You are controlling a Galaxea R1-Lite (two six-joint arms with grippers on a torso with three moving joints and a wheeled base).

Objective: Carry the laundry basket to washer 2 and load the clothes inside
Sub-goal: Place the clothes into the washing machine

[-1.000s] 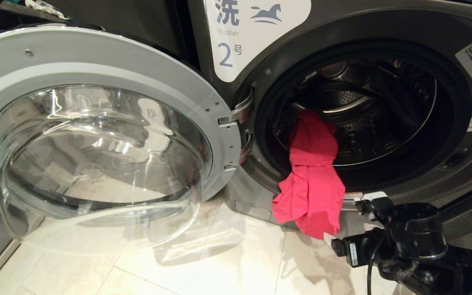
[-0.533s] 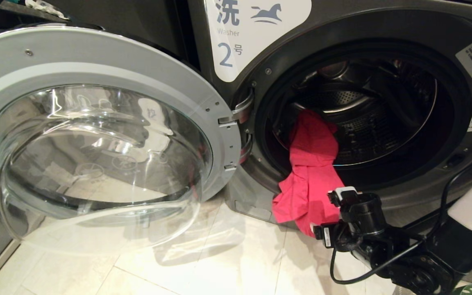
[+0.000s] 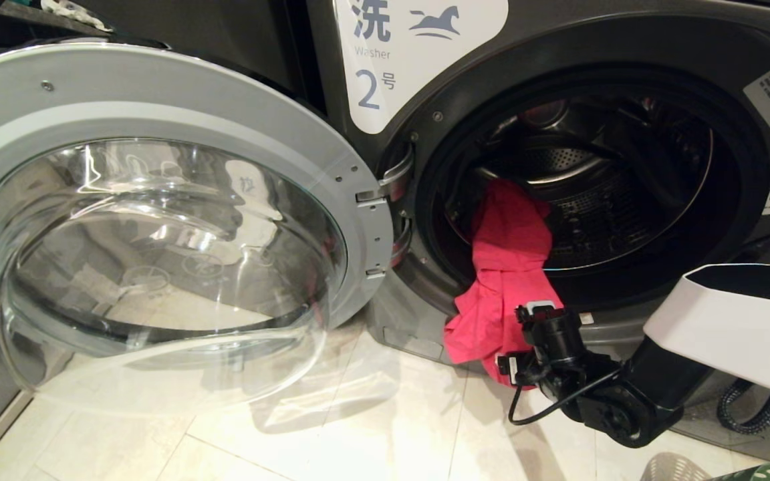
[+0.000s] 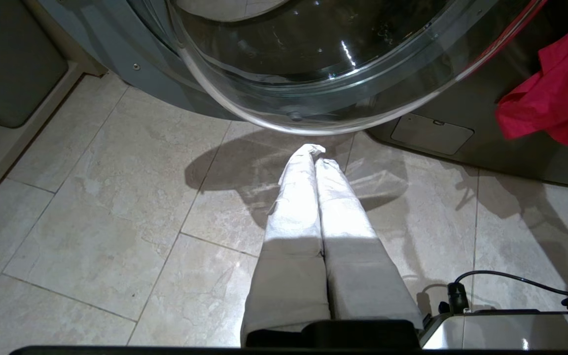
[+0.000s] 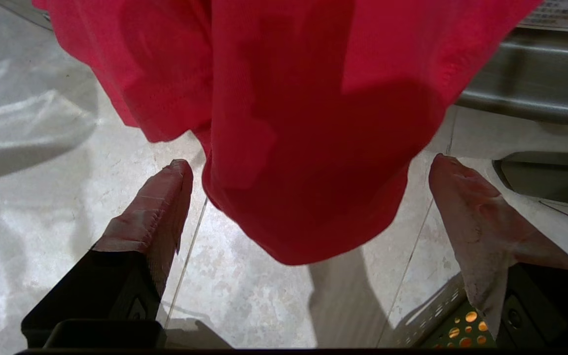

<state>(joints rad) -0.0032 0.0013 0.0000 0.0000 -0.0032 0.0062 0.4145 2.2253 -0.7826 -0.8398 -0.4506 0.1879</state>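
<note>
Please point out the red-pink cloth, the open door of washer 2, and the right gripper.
red-pink cloth [image 3: 508, 287]: head view, its hanging middle.
washer door [image 3: 178, 100]: head view, grey frame.
right gripper [image 5: 308, 172]: right wrist view, between open jaws.

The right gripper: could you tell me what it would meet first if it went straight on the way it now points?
Most likely the hanging end of the red-pink cloth. The right gripper is open, and the cloth's lower fold already hangs between its fingers. Behind the cloth stands the front of washer 2, though depth is hard to judge.

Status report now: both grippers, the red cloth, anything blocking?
Right gripper open, beside hanging end of red cloth. Left gripper shut, parked over floor. Cloth half out of washer. Door open, nothing blocking.
</note>
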